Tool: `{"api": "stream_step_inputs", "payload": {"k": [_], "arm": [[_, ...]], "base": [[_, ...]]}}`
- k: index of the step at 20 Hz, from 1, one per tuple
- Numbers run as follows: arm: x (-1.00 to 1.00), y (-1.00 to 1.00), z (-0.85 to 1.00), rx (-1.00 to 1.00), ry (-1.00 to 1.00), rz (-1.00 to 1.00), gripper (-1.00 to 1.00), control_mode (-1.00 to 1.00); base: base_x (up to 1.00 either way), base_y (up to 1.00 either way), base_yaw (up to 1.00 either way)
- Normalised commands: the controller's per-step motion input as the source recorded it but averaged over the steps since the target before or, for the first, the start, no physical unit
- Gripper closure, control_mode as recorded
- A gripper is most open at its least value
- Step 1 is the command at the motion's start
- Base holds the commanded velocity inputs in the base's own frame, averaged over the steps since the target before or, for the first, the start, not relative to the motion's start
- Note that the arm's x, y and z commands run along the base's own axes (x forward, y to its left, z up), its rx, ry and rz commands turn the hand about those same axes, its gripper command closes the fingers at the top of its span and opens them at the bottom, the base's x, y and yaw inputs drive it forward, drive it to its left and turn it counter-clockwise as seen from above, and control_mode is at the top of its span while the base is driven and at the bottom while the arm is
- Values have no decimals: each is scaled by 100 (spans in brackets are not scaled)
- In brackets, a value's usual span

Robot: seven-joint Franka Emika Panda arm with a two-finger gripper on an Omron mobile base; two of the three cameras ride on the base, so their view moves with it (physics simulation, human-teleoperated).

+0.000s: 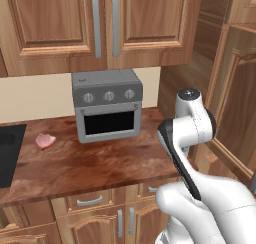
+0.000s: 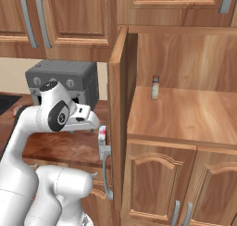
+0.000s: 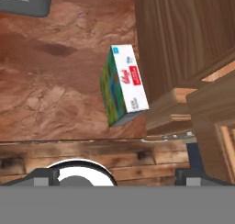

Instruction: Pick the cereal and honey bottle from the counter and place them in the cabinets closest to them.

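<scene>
Cereal box (image 3: 124, 85) stands on counter (image 3: 55, 94) straight ahead of gripper (image 3: 118, 175), just beside open cabinet door (image 3: 183, 39); long axis runs away from gripper. Jaws wide, empty.

Cereal (image 3: 123, 85): white face printed in red and grey, adjoining face green with mottled blue and yellow. Counter (image 1: 95, 163): reddish-brown, marbled with paler veining. Cabinets (image 2: 185, 67): warm brown wood-grain, lighter plain wood on the inner shelf, long grey bar handles. Toaster oven (image 1: 106, 105): grey body, black window, silver-grey knobs. Small lump (image 1: 45, 140) on counter: pale pink. Robot arm (image 2: 51, 123): white with dark joints.
</scene>
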Motion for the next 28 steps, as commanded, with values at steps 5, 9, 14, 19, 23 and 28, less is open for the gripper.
{"api": "stream_step_inputs", "payload": {"k": [5,9,14,19,23,28], "arm": [[28,-15,-23,-1,0,0,-100,-100],[32,-10,-23,0,0,0,-100,-100],[33,-8,-22,0,0,0,-100,-100],[31,-9,-19,0,0,0,-100,-100],[30,-7,-19,0,0,0,-100,-100],[29,-3,-18,0,0,0,-100,-100]], "base": [[0,0,0],[0,0,0],[0,0,0],[0,0,0],[0,0,0],[0,0,0]]}}
